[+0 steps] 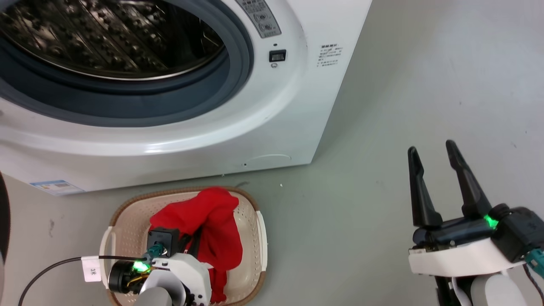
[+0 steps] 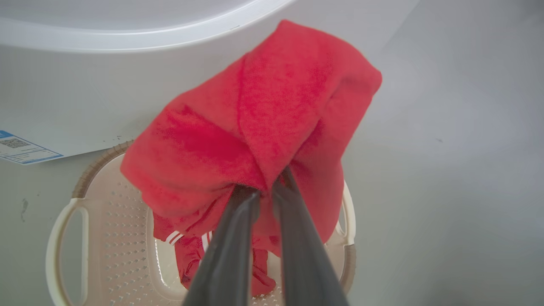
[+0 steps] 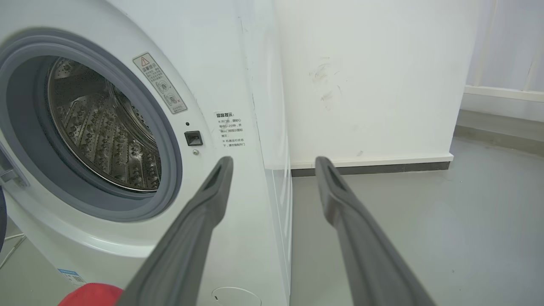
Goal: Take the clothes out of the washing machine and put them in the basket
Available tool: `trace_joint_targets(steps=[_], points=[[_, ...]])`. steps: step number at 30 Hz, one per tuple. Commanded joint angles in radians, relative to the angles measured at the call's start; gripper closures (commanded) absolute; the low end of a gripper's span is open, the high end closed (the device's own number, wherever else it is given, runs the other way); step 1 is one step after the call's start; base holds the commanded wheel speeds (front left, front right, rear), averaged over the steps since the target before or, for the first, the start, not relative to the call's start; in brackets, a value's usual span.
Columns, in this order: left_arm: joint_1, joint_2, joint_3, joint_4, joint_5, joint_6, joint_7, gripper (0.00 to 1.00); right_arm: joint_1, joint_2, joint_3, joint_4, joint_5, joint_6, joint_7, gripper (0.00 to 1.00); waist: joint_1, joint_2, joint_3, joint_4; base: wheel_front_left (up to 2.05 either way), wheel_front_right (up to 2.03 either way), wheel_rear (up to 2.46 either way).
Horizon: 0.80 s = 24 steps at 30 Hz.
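Note:
Red clothes (image 1: 210, 225) hang bunched over the cream basket (image 1: 127, 212), which stands on the floor in front of the washing machine (image 1: 272, 127). My left gripper (image 2: 265, 191) is shut on the clothes (image 2: 263, 123), holding the fabric above the basket (image 2: 106, 238); white stripe trim shows on a lower fold. The drum (image 1: 106, 38) of the washing machine shows bare steel in the open porthole. My right gripper (image 1: 433, 157) stands open over the floor at the lower right, with nothing between its fingers. In the right wrist view it (image 3: 274, 163) points past the machine's front corner (image 3: 255, 127).
Grey floor (image 1: 403, 85) stretches to the right of the machine. A white wall (image 3: 365, 76) with a dark skirting strip stands behind it. A black cable with a white tag (image 1: 91, 267) runs from my left wrist. A dark curved edge (image 1: 3, 221) shows at far left.

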Motion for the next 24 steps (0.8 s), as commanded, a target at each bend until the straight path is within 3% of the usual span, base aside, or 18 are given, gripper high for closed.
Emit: trace_joint_targets(steps=[1,6,16,24], points=[[-0.004,0.002,-0.004,0.015,-0.006,0.000,-0.003,1.00,-0.023,0.001,-0.002,-0.007,-0.006,-0.001,-0.002,0.00,0.0000,-0.0001,0.032,-0.010,0.00,0.00,0.00],[-0.060,0.008,-0.001,0.081,-0.016,-0.001,-0.003,1.00,-0.063,0.001,-0.015,-0.020,-0.005,-0.001,-0.002,0.00,0.0000,-0.0001,0.120,-0.025,0.00,0.00,0.00],[-0.277,0.018,0.020,0.365,-0.032,0.033,0.003,1.00,-0.170,0.001,-0.039,-0.066,0.007,-0.001,-0.002,0.00,0.0000,-0.0001,0.351,-0.044,0.00,0.00,0.00],[-0.409,0.042,-0.008,0.453,-0.016,0.054,0.091,1.00,-0.229,0.001,-0.069,-0.092,0.007,-0.001,-0.002,0.00,0.0000,-0.0001,0.483,-0.036,0.00,0.00,0.00]])
